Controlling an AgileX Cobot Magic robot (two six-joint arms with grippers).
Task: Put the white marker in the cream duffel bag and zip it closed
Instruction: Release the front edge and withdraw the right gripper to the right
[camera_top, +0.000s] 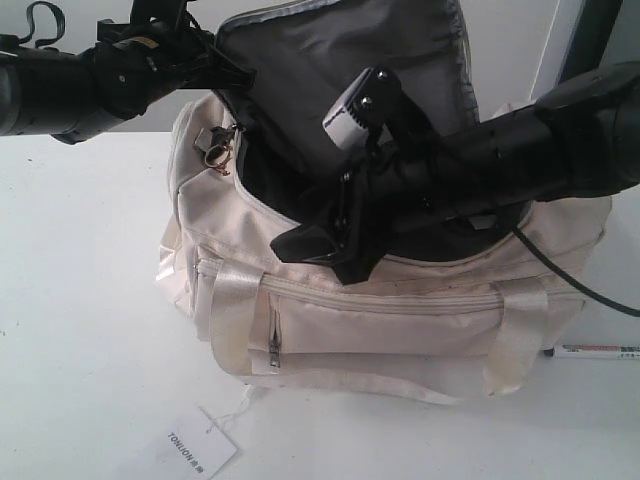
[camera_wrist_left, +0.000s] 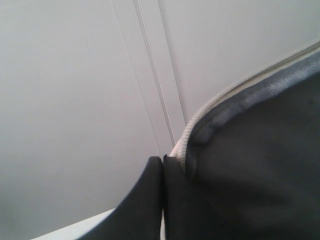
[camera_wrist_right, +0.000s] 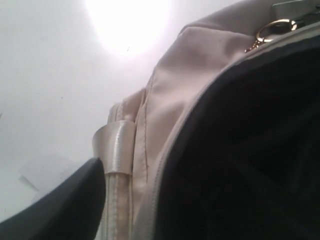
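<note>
On the white counter (camera_top: 80, 330), at four o'clock from the right jaws, whose gap I cannot tell, the thin white black-capped marker (camera_top: 598, 351) lies three-to-nine, far from the left jaws pinching the large cream fabric duffel bag (camera_top: 400, 330) by its raised flap.

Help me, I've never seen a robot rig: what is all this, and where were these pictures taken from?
Two robot arms with grippers work over a white table. The wide picture comes from a camera off the arms; the other two from cameras on each wrist. The left gripper clamps the lifted flap of the cream duffel bag, holding it open. The right gripper hangs at the opening, apparently open and empty. The white marker lies on the table beside the bag; a hang tag lies nearer the camera.
</note>
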